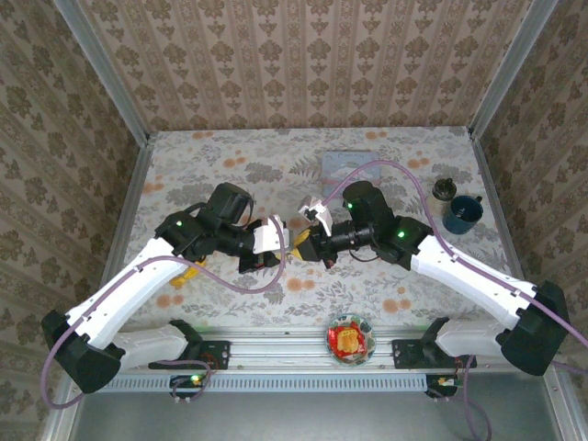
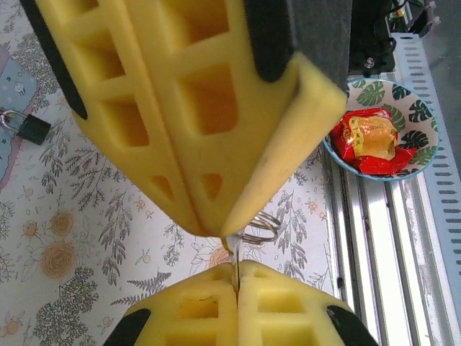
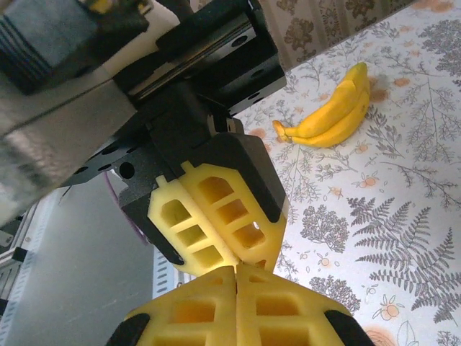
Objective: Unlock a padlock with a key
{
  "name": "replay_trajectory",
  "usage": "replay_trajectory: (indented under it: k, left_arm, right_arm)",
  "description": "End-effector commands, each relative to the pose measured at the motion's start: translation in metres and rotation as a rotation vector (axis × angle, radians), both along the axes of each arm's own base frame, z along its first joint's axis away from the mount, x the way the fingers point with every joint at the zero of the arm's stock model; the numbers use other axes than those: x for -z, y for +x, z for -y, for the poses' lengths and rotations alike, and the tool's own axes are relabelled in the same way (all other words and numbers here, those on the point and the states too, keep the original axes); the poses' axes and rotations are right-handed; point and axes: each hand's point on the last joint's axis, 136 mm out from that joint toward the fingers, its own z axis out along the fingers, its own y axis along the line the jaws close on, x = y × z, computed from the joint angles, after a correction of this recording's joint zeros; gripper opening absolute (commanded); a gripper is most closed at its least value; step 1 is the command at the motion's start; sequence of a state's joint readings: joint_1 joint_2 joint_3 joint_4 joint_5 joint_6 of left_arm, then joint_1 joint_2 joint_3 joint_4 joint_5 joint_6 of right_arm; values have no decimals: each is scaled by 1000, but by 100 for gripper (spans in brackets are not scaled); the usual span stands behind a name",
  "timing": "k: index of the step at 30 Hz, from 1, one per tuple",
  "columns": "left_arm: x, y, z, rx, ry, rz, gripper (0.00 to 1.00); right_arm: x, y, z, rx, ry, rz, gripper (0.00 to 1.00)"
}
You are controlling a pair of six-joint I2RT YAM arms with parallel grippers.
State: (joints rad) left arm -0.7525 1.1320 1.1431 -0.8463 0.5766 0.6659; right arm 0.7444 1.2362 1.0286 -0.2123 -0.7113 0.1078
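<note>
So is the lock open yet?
Not yet. Done: the key is off the table. In hand: the left gripper and the right gripper both pinch it, its ring sticking out. Left: the padlock lies untouched by the light blue tin, so the key must go in and turn.

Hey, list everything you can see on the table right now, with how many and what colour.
tin: one, light blue, far centre
padlock: one, black with silver shackle, beside the tin
key: one, silvery with a ring, gripped in mid-air at both ends
jar: one, dark, far right
cup: one, dark blue, beside the jar
bananas: one bunch, yellow, near left
bowl: one, leaf-patterned, near edge
snack packet: one, red and yellow, in the bowl
cloth: one, floral, under everything
left arm, right arm: white and black
left fingers: yellow, shut on the key
right fingers: yellow, shut on the key
</note>
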Motion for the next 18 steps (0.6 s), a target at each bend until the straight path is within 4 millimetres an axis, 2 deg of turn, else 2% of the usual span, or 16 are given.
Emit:
replay_trajectory:
  k: [1,3,4,5,7,8,10,14,18]
  left_arm:
    - [-12,-3,4,4,-54,19,0]
    - [-15,-3,4,-1,-71,22,0]
    - [-16,-2,5,-6,-79,22,4]
    - [-18,-2,5,-13,-89,25,14]
    - [-21,-1,6,-28,-109,25,42]
    - [-23,-1,6,-39,-122,24,50]
    - [-30,2,7,-74,-157,25,57]
    - [-58,17,6,-218,-302,36,67]
    - [-86,42,-3,-417,-502,-64,62]
  right_arm:
    - [5,-5,4,0,-20,-9,0]
    - [5,-3,4,16,-12,-5,0]
    - [6,-1,5,32,-6,-2,0]
    - [5,2,6,56,0,7,0]
    - [4,9,9,109,13,29,0]
    - [3,13,12,140,25,41,0]
    - [-2,20,17,196,63,58,0]
    - [-8,35,33,314,148,60,0]
    - [-19,45,43,388,270,38,0]
